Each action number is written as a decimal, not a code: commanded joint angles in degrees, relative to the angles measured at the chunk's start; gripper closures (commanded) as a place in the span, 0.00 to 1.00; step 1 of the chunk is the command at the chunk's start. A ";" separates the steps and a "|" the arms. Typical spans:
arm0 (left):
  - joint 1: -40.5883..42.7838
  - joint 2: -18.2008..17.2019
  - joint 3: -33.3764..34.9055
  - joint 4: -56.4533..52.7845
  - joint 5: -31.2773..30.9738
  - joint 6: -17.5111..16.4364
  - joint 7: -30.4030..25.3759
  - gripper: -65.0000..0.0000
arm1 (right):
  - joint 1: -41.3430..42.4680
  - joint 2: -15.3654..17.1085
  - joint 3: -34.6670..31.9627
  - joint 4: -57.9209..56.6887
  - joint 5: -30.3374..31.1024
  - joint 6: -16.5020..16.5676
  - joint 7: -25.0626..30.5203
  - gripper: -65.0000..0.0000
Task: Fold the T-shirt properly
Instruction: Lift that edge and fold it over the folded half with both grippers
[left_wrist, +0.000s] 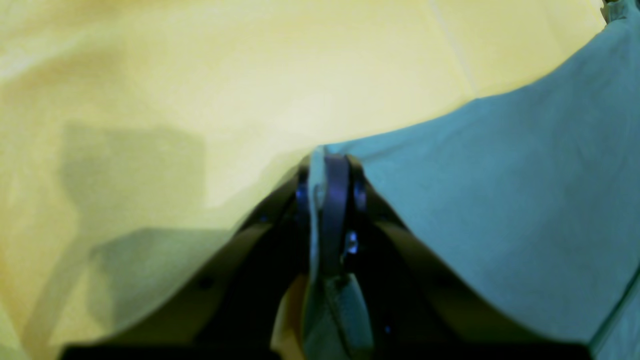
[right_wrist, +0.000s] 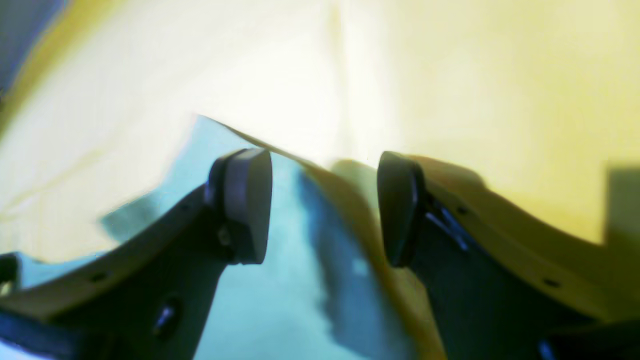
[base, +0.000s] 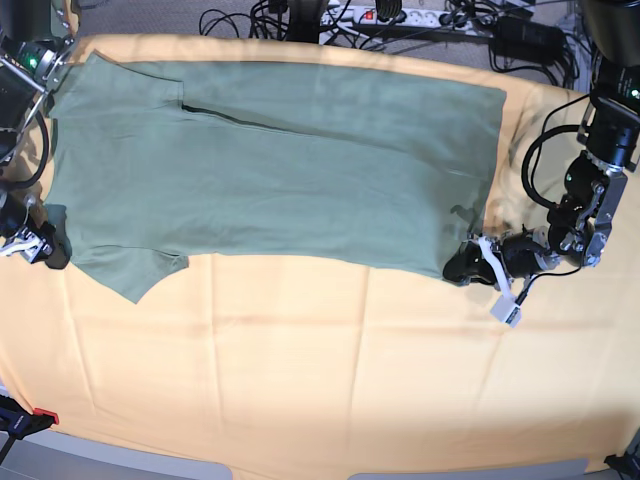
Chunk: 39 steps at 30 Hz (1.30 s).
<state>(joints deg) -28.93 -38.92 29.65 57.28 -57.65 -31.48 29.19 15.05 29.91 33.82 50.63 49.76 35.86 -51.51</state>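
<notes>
left fingers (left_wrist: 327, 165) pinch T-shirt (base: 280, 170) hem | right fingers (right_wrist: 247, 205) spread, straddling its edge

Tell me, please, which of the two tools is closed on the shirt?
The left tool, at the T-shirt's bottom corner. Its fingers pinch the green fabric, while the right tool stands open and holds nothing.

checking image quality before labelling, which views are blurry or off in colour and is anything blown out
Left wrist view: soft focus, T-shirt tinted teal. Right wrist view: blurrier, yellow-orange cloth washed nearly white at top centre, the shirt again bluish. Base view: sharp, evenly lit, the shirt true sage green.
</notes>
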 joint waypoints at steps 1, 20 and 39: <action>-1.27 -0.90 -0.42 0.46 -0.50 0.17 -0.44 1.00 | 1.33 1.51 0.17 0.07 0.85 0.22 0.52 0.45; -1.27 -0.90 -0.42 0.46 -1.51 0.00 -0.44 1.00 | 1.01 0.57 -8.33 -1.03 -2.56 4.14 5.77 0.67; -1.92 -0.24 -0.44 0.46 5.51 1.75 -10.84 1.00 | 5.60 0.59 -8.35 -1.03 -10.56 4.14 12.02 1.00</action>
<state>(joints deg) -29.10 -38.41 29.67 57.21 -51.64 -30.20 19.88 19.00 28.97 25.21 48.77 37.87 39.68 -41.28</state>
